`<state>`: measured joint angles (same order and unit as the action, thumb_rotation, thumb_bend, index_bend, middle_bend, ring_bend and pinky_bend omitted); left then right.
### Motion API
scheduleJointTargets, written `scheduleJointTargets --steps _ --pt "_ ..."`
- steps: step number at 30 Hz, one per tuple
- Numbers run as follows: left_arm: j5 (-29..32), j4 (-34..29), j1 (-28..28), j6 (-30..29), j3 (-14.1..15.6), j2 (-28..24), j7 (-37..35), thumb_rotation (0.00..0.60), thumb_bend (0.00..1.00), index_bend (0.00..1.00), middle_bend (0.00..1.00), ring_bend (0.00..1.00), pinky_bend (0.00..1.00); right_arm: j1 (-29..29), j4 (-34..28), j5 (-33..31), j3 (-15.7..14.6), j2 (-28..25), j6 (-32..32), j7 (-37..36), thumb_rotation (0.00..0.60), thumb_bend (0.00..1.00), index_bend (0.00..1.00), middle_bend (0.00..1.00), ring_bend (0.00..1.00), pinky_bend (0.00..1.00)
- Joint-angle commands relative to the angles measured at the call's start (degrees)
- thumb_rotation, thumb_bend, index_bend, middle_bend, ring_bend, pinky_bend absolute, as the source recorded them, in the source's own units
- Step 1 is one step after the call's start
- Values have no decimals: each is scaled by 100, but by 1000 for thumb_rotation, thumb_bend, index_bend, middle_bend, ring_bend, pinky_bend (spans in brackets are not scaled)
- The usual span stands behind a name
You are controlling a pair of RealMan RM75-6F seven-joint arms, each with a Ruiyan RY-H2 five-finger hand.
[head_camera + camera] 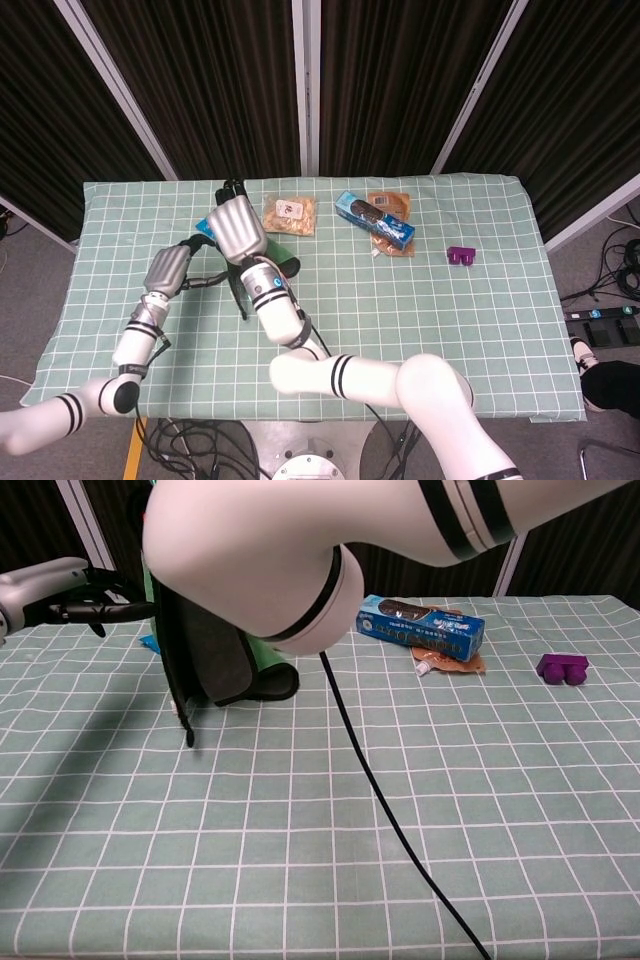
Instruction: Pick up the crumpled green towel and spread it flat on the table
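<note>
A: Head view status: the right hand [236, 228] is raised above the tabletop [480, 310] with its back to the camera. The green towel [205, 650] hangs below it. The fingers cannot be seen closing on the cloth, but the hanging towel indicates a grip

B: Confirm the left hand

A: The left hand [168, 268] sits just beside the towel, with fingers [118, 608] extended toward its edge. Whether they touch or pinch the cloth cannot be told from either view

B: Task progress?

A: Judged roughly half complete. The pickup is done: the towel is lifted and hangs in a folded, vertical drape, with its lower end near or on the tabletop. Spreading it flat is not yet done

B: Differences between views?

A: The chest view shows the towel's drape, its dark and green faces, and a small loop at the lower corner; the right forearm blocks the upper part. The head view hides most of the towel under the right hand, but shows both hands' placement, plus a snack bag [289, 212] right beside the towel, and a blue box [375, 221] and a purple block [461, 256] well apart from it
</note>
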<state>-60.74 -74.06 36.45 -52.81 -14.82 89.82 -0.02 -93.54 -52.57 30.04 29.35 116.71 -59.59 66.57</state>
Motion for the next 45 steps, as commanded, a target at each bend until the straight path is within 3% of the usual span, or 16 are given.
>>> scheduleJointTargets --steps 1,11,17,22,33,38,42,45 --pt "256 18 142 55 -34 141 323 181 0 318 302 288 371 0 29 14 26 26 -19 2 407 412 864 267 172 183" --pt "603 33 244 -23 30 300 938 190 0 317 301 288 371 108 96 66 83 34 18 -95 419 412 872 273 174 183" --pt "777 268 226 -116 18 496 1029 410 0 318 302 288 372 302 -205 200 78 -131 -53 -284 417 412 872 272 173 183" --pt "753 468 179 -193 -22 607 882 481 5 337 302 288 372 564 -651 212 78 -363 -130 -449 417 414 872 273 173 183" --pt "560 946 131 -271 -181 879 323 500 113 570 358 288 372 1079 -1688 194 -34 -894 -320 -685 412 413 872 272 173 183" --pt "416 1058 91 -315 -314 975 -173 521 235 712 450 333 376 1284 -2195 218 -82 -1154 -386 -845 410 414 872 273 172 184" --pt "230 1082 54 -368 -358 970 -510 593 342 798 501 395 381 1455 -2583 273 -134 -1368 -463 -991 415 412 872 273 169 183" --pt "55 994 -23 -474 -402 911 -872 600 420 855 527 396 381 1622 -2915 328 -185 -1559 -508 -1155 414 413 872 273 165 183"
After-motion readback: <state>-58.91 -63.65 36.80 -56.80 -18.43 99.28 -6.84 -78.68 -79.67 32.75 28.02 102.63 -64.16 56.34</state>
